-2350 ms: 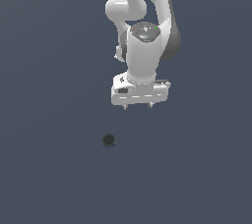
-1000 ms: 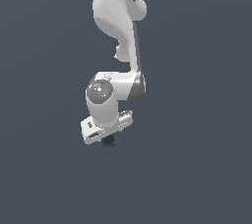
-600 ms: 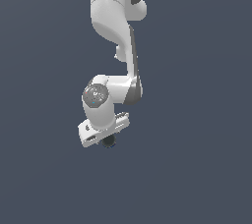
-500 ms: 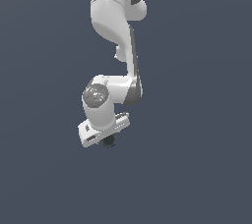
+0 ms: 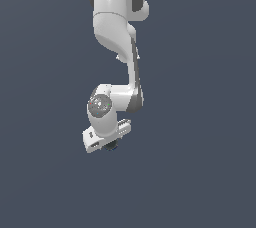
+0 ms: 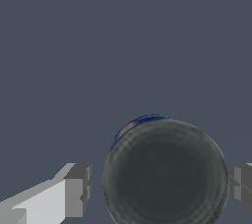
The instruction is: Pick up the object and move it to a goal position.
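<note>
The object [image 6: 165, 174] is a small, dark, round thing with faint banding and a blue edge showing behind its top. In the wrist view it fills the space between my two fingers [image 6: 76, 191]. One finger stands a small gap off it, and the other is at its edge. In the exterior view the object [image 5: 113, 146] only peeks out as a dark spot under the white gripper head. My gripper [image 5: 109, 144] is low over the floor, open and straddling the object, which rests on the floor.
The plain dark grey floor [image 5: 200, 172] lies all around. The white arm [image 5: 117, 32] rises straight above the gripper. No other objects or edges show.
The gripper came from the upper right of the exterior view to the object. Over the last second it sank a little lower around it. The object has not moved.
</note>
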{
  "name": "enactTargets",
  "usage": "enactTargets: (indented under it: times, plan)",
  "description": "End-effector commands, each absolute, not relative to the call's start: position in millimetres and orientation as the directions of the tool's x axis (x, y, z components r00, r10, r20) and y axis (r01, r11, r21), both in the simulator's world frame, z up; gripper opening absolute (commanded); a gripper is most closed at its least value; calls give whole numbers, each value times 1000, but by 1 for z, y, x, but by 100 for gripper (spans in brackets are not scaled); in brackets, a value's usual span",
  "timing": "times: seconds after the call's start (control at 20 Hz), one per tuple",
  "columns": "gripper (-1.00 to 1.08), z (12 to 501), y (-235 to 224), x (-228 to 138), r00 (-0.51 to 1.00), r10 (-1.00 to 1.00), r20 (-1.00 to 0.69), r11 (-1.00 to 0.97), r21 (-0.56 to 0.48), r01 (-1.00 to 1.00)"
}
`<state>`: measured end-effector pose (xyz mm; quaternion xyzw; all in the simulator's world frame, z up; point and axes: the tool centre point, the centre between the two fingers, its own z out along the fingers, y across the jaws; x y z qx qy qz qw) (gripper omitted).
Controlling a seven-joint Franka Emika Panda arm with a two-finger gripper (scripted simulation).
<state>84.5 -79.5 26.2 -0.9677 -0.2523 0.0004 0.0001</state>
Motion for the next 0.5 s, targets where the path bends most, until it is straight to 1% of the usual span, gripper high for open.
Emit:
enactTargets:
  times: [0.0, 0.25, 0.3, 0.45]
  plan:
    - [100, 17, -79, 85, 872, 489, 0, -872, 0, 489]
    - [100, 14, -80, 86, 872, 489, 0, -872, 0, 489]
    - [-100, 14, -80, 86, 872, 489, 0, -872, 0, 489]
    - [-100, 14, -80, 86, 872, 489, 0, -872, 0, 489]
